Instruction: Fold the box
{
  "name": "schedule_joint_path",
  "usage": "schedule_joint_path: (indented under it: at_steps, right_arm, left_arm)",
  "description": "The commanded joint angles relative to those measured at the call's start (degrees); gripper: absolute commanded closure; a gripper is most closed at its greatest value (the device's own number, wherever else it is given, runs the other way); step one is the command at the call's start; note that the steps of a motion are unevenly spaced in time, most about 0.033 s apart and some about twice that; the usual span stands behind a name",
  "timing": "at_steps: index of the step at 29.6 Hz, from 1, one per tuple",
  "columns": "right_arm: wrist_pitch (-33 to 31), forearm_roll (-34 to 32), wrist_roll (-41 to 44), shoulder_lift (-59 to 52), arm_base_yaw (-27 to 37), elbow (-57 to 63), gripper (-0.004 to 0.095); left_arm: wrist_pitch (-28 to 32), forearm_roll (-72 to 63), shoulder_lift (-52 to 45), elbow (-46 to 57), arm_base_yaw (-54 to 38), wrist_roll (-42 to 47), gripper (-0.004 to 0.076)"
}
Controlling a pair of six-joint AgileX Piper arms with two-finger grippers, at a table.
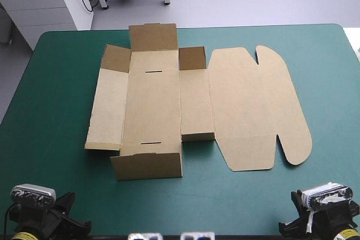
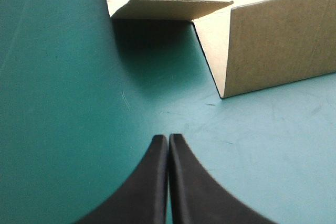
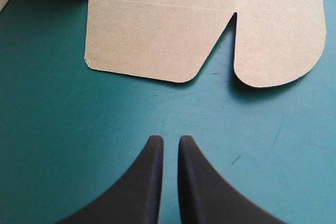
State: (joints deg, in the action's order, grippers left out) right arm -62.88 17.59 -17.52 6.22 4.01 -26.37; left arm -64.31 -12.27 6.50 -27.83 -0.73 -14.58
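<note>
The brown box (image 1: 152, 99) lies spread open in the middle of the teal-green table. Its near end flap (image 1: 147, 166), its far end flap (image 1: 153, 36) and two small far corner flaps stand partly raised. The lid with rounded tabs (image 1: 259, 105) lies flat to the right. My left gripper (image 1: 70, 217) rests at the table's near left corner, shut and empty (image 2: 168, 137), with the raised near flap (image 2: 278, 45) ahead of it. My right gripper (image 1: 292, 220) sits at the near right corner, shut with only a thin slit (image 3: 170, 139), the lid's tabs (image 3: 157, 35) ahead.
Bare teal-green cover (image 1: 56, 139) lies on all but the far side of the box, widest along the near edge and at the left. A white cabinet (image 1: 50, 4) stands beyond the table's far left corner.
</note>
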Motion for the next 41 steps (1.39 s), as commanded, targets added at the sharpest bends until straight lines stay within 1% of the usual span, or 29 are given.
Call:
schedule_joint_path:
  at_steps: [1,17,21,24,30,36,41]
  right_arm:
    - [3.4,1.2,-0.5,0.9,-0.2,-1.2,0.0819]
    - [3.4,1.2,-0.6,0.9,-0.2,-1.2,0.0819]
    - [3.4,1.2,-0.6,0.9,-0.2,-1.2,0.0819]
    - [3.4,1.2,-0.6,0.9,-0.2,-1.2,0.0819]
    - [3.4,1.2,-0.7,0.9,-0.2,-1.2,0.0819]
    - [3.4,1.2,-0.7,0.9,-0.2,-1.2,0.0819]
    - [3.4,1.2,-0.7,0.9,-0.2,-1.2,0.0819]
  left_arm:
    - [3.3,-1.4,1.0,-1.3,-0.1,0.3,0.0732]
    - [4.0,-1.7,1.0,-1.4,-0.1,0.3,0.0732]
    - [3.8,-1.7,1.2,-4.2,-0.1,0.3,0.0732]
    - [3.7,-1.7,3.2,-8.1,-0.1,0.3,0.0732]
    - [3.5,-1.8,15.0,-18.0,-0.1,0.3,0.0732]
    - [4.3,-2.7,31.4,-29.4,-0.1,3.1,0.0732]
    - [4.7,-3.1,44.4,-36.8,-0.1,3.3,0.0732]
